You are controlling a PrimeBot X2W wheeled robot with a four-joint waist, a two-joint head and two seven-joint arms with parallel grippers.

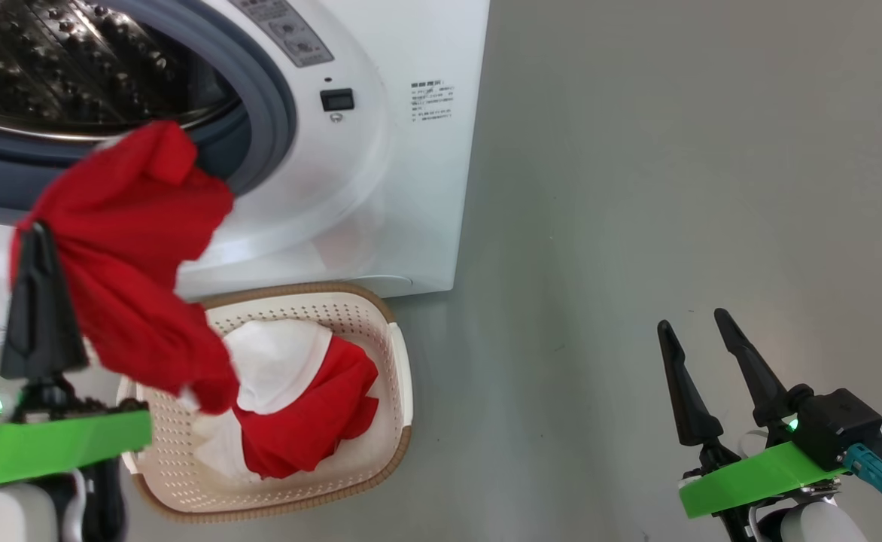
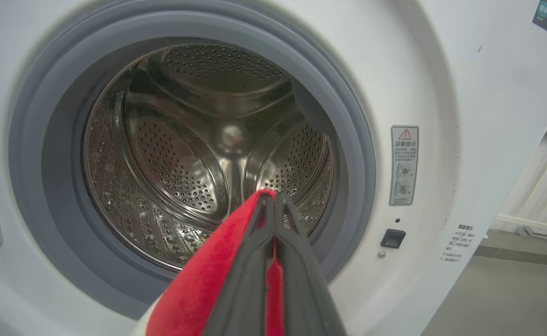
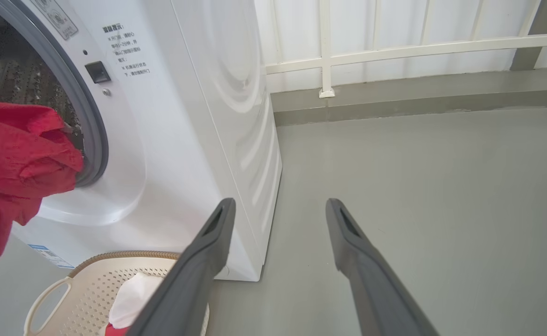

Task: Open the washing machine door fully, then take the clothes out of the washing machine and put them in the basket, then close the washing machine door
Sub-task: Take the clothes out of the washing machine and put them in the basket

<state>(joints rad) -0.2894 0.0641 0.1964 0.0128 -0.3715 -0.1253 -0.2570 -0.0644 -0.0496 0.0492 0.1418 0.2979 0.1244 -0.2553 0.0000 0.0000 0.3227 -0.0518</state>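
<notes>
The washing machine (image 1: pixel 381 188) is the biggest thing, and it stands directly ahead of the left gripper (image 1: pixel 34 229). Its open mouth, with the grey rubber ring (image 2: pixel 45 196) and the steel drum (image 2: pixel 180 154), faces the tips of this gripper. The grey floor (image 1: pixel 674 188) spreads out in front of the right gripper (image 1: pixel 692 319). The basket (image 1: pixel 298 290) stands on this floor at the foot of the machine. It is below the left gripper and a little to its right, and well apart from the right gripper. A red garment (image 1: pixel 132 248) hangs from the left gripper, whose jaws are pressed together on the cloth. The lower end of the garment hangs over the basket, but I cannot tell if it touches what is inside. A red and white garment (image 1: pixel 298 406) lies inside the basket. The right gripper holds nothing, and its two fingers stand wide apart above the bare floor.
</notes>
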